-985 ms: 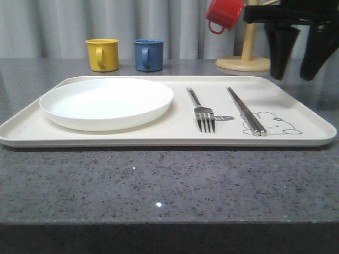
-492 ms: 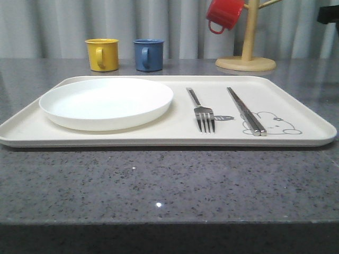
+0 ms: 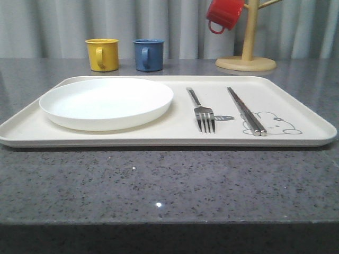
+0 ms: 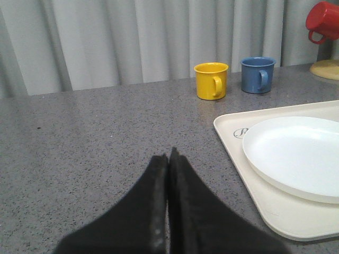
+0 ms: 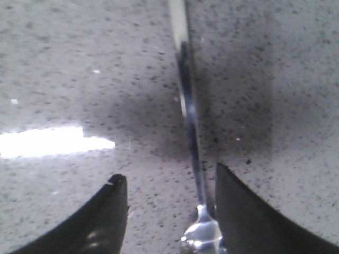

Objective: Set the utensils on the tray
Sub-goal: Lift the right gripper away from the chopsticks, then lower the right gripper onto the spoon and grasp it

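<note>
1. A glossy yellow mug (image 3: 102, 54) stands upright on the speckled grey stone countertop (image 3: 169, 185), its handle facing the front camera.
2. Just beside it, apart from it, stands a blue mug (image 3: 148, 54) of the same shape, handle likewise forward.
3. A pale wooden mug stand (image 3: 247, 53) with a round base sits farther along the same back row.
4. A red mug (image 3: 224, 15) hangs tilted from what appears to be a peg of that stand.
5. Pleated grey-white curtains (image 3: 159, 26) close off the background.
</note>
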Tool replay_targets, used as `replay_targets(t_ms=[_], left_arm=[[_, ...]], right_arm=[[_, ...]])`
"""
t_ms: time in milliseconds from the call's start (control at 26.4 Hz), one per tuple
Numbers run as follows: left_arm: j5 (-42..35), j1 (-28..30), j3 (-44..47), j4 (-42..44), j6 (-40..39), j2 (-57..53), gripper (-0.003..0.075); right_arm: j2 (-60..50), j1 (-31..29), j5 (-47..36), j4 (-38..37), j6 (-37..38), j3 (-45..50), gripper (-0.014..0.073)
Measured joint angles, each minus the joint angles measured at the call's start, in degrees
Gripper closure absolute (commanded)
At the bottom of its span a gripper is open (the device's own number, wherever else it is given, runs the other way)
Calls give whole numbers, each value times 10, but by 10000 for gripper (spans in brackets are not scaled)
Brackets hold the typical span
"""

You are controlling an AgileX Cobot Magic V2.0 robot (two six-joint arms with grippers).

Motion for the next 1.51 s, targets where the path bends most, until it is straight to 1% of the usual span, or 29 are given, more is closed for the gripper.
replay_targets(t_ms=[265,606,682,757,1022,1174,1287,1515], left_arm=[[0,0,0,0,0,0,739],[0,0,0,0,0,0,739],[0,0,0,0,0,0,739],[0,0,0,0,0,0,739],[0,0,0,0,0,0,739],[0,0,0,0,0,0,739],[0,0,0,0,0,0,739],[0,0,0,0,0,0,739]], right_arm=[[16,-13,0,-1,-3,0,188],[54,-14,0,-1,-4,0,196],[57,-14,0,-1,-4,0,232],[57,-14,0,-1,-4,0,286],[57,-14,0,-1,-4,0,524],[57,-14,0,-1,-4,0,605],[57,-14,-1,-1,-4,0,630],[57,-14,-1,-1,-6,0,629]])
